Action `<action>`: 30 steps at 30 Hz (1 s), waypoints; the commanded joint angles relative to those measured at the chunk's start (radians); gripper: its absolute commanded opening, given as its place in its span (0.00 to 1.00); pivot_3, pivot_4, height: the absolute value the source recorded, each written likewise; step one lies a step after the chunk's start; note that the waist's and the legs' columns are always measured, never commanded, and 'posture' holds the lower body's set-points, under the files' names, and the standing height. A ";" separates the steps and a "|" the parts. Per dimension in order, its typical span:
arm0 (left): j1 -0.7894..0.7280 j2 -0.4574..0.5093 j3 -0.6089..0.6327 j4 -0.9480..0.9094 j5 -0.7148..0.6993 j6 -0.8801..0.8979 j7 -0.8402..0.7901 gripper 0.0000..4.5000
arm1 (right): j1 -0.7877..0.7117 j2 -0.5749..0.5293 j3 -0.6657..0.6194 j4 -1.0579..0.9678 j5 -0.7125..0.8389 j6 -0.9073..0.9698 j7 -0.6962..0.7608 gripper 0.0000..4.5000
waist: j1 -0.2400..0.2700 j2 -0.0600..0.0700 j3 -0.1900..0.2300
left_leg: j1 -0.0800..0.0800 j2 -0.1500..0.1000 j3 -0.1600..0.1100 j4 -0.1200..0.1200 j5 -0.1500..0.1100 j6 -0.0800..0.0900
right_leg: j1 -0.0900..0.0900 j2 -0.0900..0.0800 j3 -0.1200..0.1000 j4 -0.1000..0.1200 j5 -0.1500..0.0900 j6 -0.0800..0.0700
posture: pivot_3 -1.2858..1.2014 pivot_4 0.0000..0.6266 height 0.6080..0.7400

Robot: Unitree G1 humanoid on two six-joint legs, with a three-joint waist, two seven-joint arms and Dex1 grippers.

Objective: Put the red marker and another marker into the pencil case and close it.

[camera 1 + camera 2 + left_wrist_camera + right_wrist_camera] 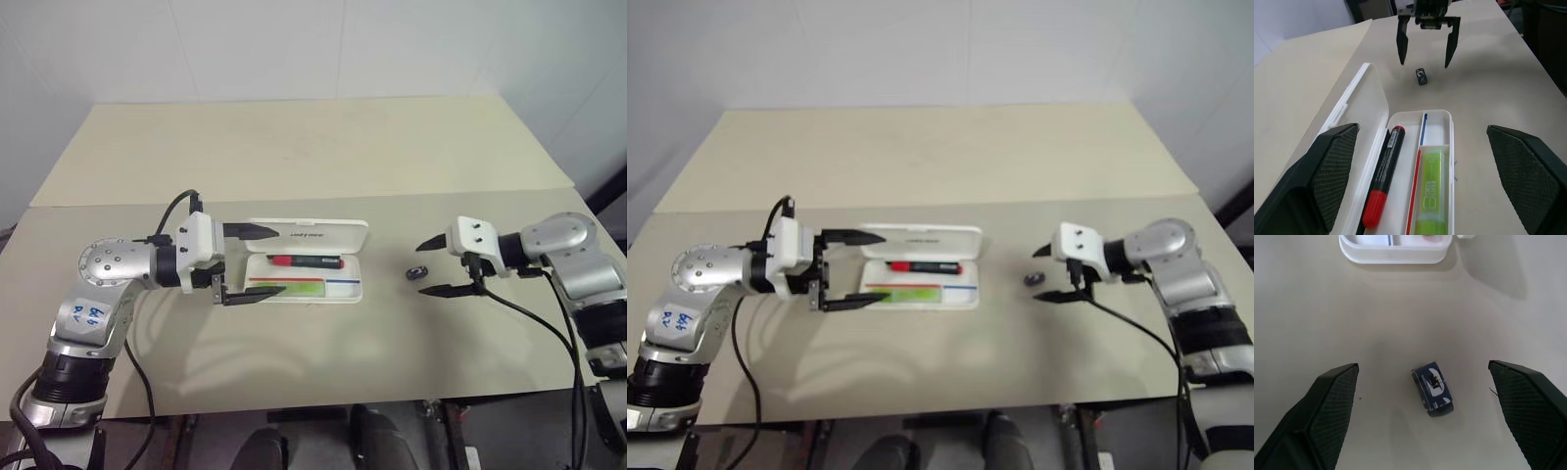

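Three markers already lie in the open pencil case: the red marker and a black one in the far compartment, the green highlighter in the near one. The hinged lid, lying flat at 12 o'clock from the tray, looks like light, stiff, slick plastic, best pushed at its free long edge. The left gripper points nearly level at the case's 9 o'clock end, fingers spread wide, empty. The right gripper tilts down, jaws wide apart, over a small dark object, possibly an eraser, at 3 o'clock.
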 commanded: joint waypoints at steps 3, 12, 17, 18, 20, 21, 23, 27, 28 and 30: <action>-0.007 -0.005 0.014 -0.048 -0.031 0.018 0.017 0.99 | -0.068 0.036 0.024 0.105 -0.041 -0.076 0.060 1.00 | 0.000 0.000 0.000 | 0.000 0.000 0.000 0.000 0.000 0.000 | 0.000 0.000 0.000 0.000 0.000 0.000 | 0.52 0.24 1.00; 0.025 -0.002 0.026 -0.118 -0.058 0.069 0.046 0.99 | -0.210 0.107 0.067 0.391 -0.154 -0.198 0.057 1.00 | -0.005 0.000 0.000 | 0.000 0.000 0.000 0.000 0.000 -0.001 | 0.000 0.000 0.000 0.000 0.000 0.000 | 0.52 0.24 1.00; 0.048 0.009 0.035 -0.142 -0.067 0.085 0.053 0.99 | -0.247 0.128 0.072 0.479 -0.188 -0.249 0.062 1.00 | -0.013 0.001 0.000 | 0.000 0.000 0.000 -0.001 0.000 -0.001 | -0.001 0.000 0.000 0.000 0.000 0.000 | 0.52 0.24 1.00; 0.050 0.010 0.036 -0.146 -0.069 0.087 0.055 0.99 | -0.252 0.133 0.072 0.489 -0.192 -0.255 0.063 1.00 | -0.015 0.001 0.000 | 0.000 0.000 0.000 -0.001 0.000 -0.001 | -0.001 0.000 0.000 0.000 0.000 0.000 | 0.52 0.24 1.00; 0.053 0.011 0.037 -0.151 -0.070 0.090 0.061 0.99 | -0.259 0.140 0.073 0.504 -0.196 -0.264 0.069 1.00 | -0.019 0.001 0.000 | 0.000 0.000 0.000 0.000 0.000 -0.001 | -0.001 -0.001 0.000 0.000 0.000 0.000 | 0.52 0.24 1.00; 0.053 0.011 0.037 -0.153 -0.071 0.092 0.063 0.99 | -0.261 0.143 0.072 0.509 -0.198 -0.268 0.071 1.00 | -0.021 0.001 0.000 | 0.000 0.000 0.000 0.000 0.000 -0.001 | -0.001 -0.001 0.000 0.000 0.000 0.000 | 0.52 0.24 1.00; 0.055 0.012 0.037 -0.158 -0.071 0.094 0.068 1.00 | -0.263 0.146 0.073 0.513 -0.203 -0.272 0.077 0.96 | -0.022 0.001 0.000 | 0.000 0.000 0.000 0.000 0.000 -0.001 | -0.001 0.000 0.000 0.000 0.000 0.000 | 0.52 0.24 1.00; 0.059 0.012 0.037 -0.162 -0.069 0.095 0.075 1.00 | -0.258 0.146 0.078 0.518 -0.212 -0.287 0.082 0.71 | -0.023 0.001 0.000 | 0.000 0.000 0.000 0.000 0.000 -0.001 | -0.001 -0.001 0.000 0.000 0.000 0.000 | 0.52 0.24 1.00; 0.058 0.012 0.036 -0.162 -0.070 0.096 0.077 1.00 | -0.257 0.146 0.077 0.519 -0.214 -0.289 0.082 0.64 | -0.023 0.001 0.000 | 0.000 0.000 0.000 0.000 0.000 -0.001 | 0.000 -0.001 0.000 0.001 0.000 0.000 | 0.52 0.24 1.00; 0.059 0.012 0.035 -0.163 -0.069 0.095 0.080 1.00 | -0.254 0.145 0.076 0.519 -0.215 -0.289 0.082 0.49 | -0.023 0.001 0.000 | 0.001 0.000 0.000 0.000 0.000 -0.002 | 0.000 -0.001 0.000 0.001 0.001 -0.001 | 0.52 0.24 1.00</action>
